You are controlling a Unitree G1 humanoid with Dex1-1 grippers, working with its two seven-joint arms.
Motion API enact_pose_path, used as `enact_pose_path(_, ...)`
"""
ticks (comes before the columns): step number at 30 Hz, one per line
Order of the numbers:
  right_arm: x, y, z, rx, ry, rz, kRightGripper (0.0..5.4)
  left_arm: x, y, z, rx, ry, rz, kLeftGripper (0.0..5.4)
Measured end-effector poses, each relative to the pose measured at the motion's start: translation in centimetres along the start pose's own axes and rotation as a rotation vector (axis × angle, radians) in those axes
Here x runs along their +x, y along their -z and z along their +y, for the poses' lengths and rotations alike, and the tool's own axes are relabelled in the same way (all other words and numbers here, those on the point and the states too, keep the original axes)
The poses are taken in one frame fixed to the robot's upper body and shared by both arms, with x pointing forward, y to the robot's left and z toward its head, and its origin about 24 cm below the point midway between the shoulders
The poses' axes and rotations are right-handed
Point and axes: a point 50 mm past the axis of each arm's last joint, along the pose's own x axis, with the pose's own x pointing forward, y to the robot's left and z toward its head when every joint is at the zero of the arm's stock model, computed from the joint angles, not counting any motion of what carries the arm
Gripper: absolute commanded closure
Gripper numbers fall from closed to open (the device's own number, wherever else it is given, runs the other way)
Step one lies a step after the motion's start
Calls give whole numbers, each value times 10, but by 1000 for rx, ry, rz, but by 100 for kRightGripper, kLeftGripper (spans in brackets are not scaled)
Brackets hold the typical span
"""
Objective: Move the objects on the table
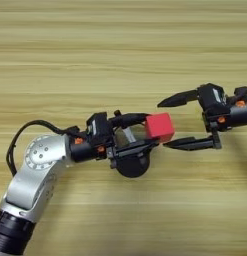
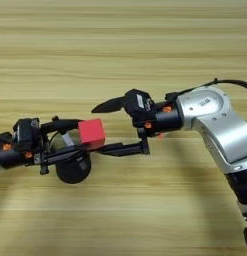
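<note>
Two end effectors meet over the table (image 1: 120,40): left end effector (image 1: 145,131) clamps the red cube (image 1: 159,127), with right end effector (image 2: 106,127) spread wide just right of it.

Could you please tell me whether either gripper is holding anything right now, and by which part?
The left gripper holds the red cube by its upper and lower sides. The right gripper is open beside it, holding nothing.

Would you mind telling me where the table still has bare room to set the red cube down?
The table is bare across its far planks and along the near edge between the arms. The middle is crowded: the left claw holds the red cube over a black round object, facing the open right claw.
</note>
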Motion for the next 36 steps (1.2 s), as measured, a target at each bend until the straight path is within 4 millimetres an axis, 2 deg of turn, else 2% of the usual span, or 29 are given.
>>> enact_pose_path(7, -3, -8, -1, -5, 9, -55, 1, 0, 0, 0, 1, -3, -2, 325)
enact_pose_path(15, -17, -27, -12, -14, 165, -220, 0, -2, 2, 3, -2, -33, -7, 325)
enact_pose_path(21, -30, -31, -19, -15, 308, -286, 0, -7, 1, 11, 0, -127, -32, 325)
enact_pose_path(28, -39, -20, -24, 45, 511, -369, 0, -23, -6, 40, 15, -402, -125, 325)
enact_pose_path(32, -37, -13, -27, 74, 610, -397, 0, -41, -1, 59, 26, -603, -113, 325)
enact_pose_path(36, -28, -1, -23, 120, 662, -417, 0, -58, 15, 74, 18, -805, -48, 325)
